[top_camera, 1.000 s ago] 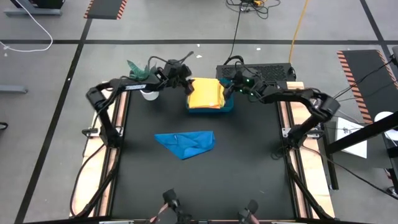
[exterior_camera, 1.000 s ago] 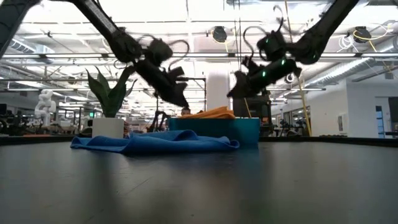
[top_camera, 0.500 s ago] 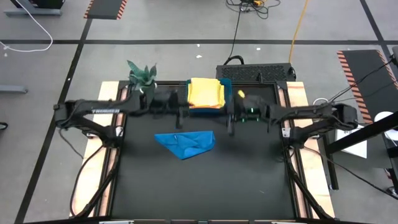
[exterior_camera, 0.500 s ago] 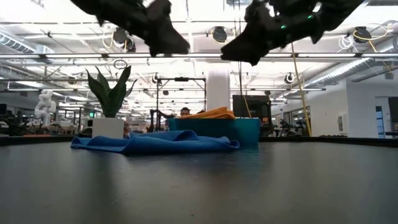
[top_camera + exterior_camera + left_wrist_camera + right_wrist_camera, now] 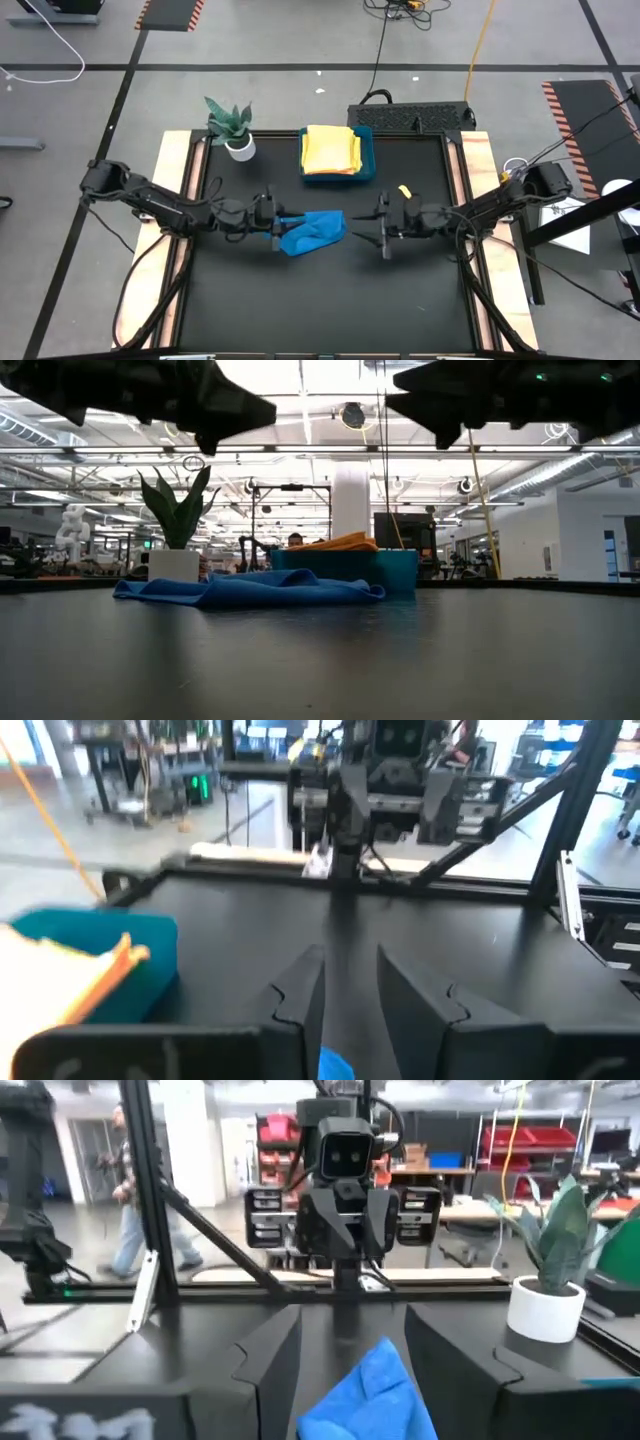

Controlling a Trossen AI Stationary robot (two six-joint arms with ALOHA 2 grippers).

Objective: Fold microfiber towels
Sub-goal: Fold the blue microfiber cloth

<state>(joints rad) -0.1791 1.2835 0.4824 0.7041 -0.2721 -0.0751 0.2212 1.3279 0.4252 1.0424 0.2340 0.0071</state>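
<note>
— How far along?
— Folded yellow and orange towels [image 5: 330, 150] sit in the teal tray [image 5: 366, 168]; the blue towel [image 5: 312, 231] lies crumpled mid-bench [image 5: 330, 300].
— Pincers?
— Left pincer [image 5: 276, 217] at its edge, narrowly parted; right pincer [image 5: 382, 222] spread, empty.

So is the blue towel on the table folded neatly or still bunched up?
Bunched up: the blue towel lies crumpled and uneven on the black table.

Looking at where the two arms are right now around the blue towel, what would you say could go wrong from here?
1. The blue towel lies crumpled, so the left gripper at its edge may pinch several layers rather than one corner.
2. The right gripper is open and clear of the cloth; if only one side is lifted, the towel may drag instead of spreading.
3. The grippers face each other closely across the towel and might collide.
</note>
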